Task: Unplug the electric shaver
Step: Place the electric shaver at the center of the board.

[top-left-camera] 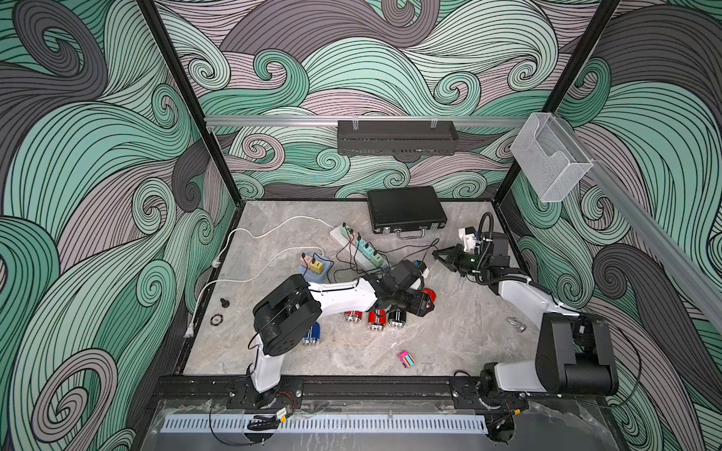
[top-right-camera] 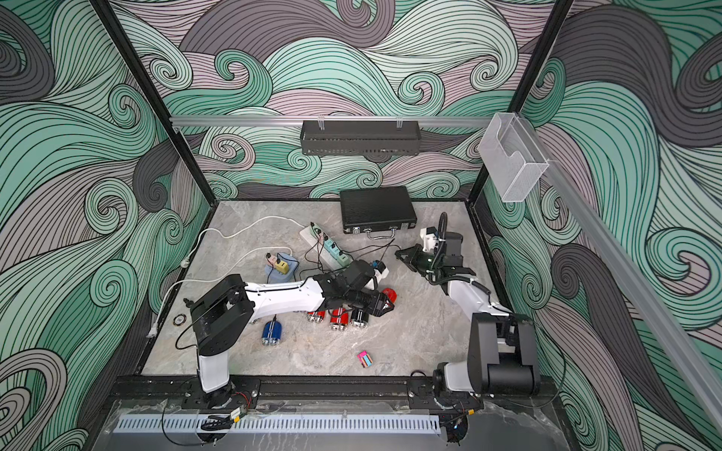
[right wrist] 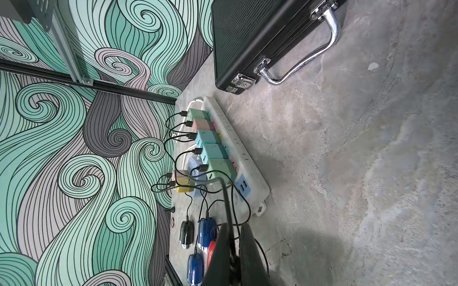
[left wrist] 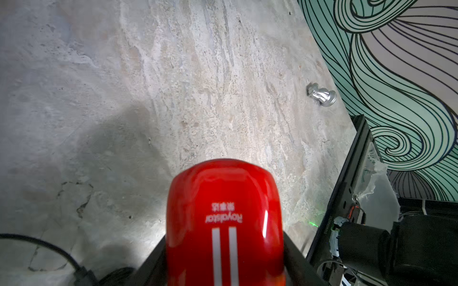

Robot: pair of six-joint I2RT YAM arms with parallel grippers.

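My left gripper [left wrist: 224,237] is shut on a glossy red electric shaver [left wrist: 224,213] with two white stripes; both fingers press its sides. In both top views the shaver [top-left-camera: 429,293] [top-right-camera: 390,295] sits at the left gripper [top-left-camera: 424,303] near the table's middle. No plug shows at its rounded end in the left wrist view. To its right, my right gripper [top-left-camera: 439,255] [right wrist: 234,226] is shut on a thin black cable [right wrist: 226,205] that leads toward the white power strip [right wrist: 250,163] [top-left-camera: 357,248] with several pastel chargers.
More shavers lie by the left arm: red and black ones [top-left-camera: 376,319], a blue one [top-left-camera: 312,334]. A black case [top-left-camera: 406,211] lies at the back. A blue socket cube [top-left-camera: 315,267], a silver chess piece [left wrist: 322,95] and a pink item [top-left-camera: 406,359] are scattered around.
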